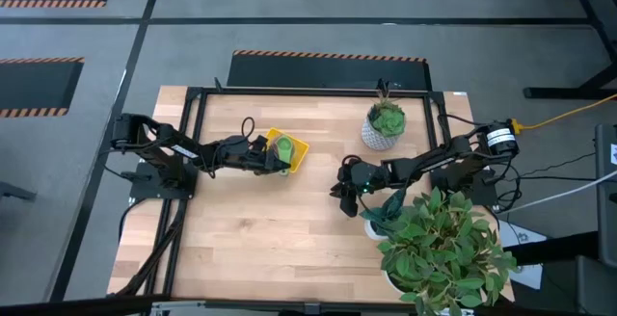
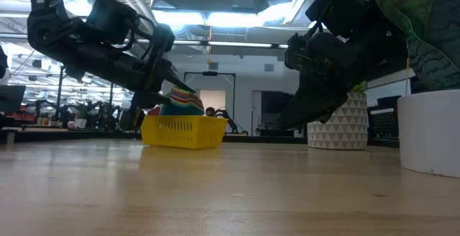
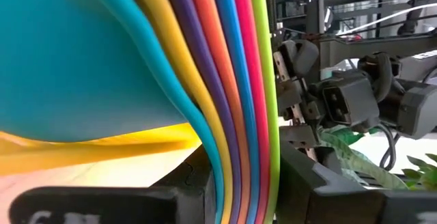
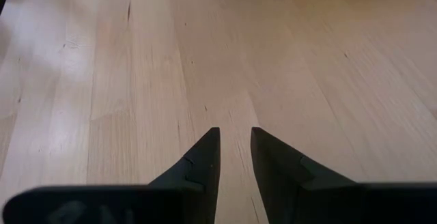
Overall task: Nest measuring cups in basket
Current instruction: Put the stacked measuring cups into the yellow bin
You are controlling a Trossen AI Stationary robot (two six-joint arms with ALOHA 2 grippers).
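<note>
the left gripper [image 1: 273, 155] is at the yellow basket [image 1: 297, 152] near the middle of the wooden table [image 1: 270, 249], closed around the handles of a nested stack of measuring cups [image 1: 283, 149]. in the left wrist view the handles [image 3: 232, 115] run in tight coloured bands, teal, yellow, purple, orange, blue, pink and green, packed side by side between the dark fingers [image 3: 321, 190]. the stack sits in the basket, and from table height its striped dome [image 2: 180, 103] rises above the basket's rim [image 2: 183, 121].

the right gripper [image 1: 347, 196] hangs over bare wood, well apart from the basket and beside a leafy plant [image 1: 439, 249]. its fingers [image 4: 205, 159] stand narrowly apart with nothing between them, just above the table. a white patterned pot [image 1: 384, 133] with a small green plant stands near the table's far edge.
</note>
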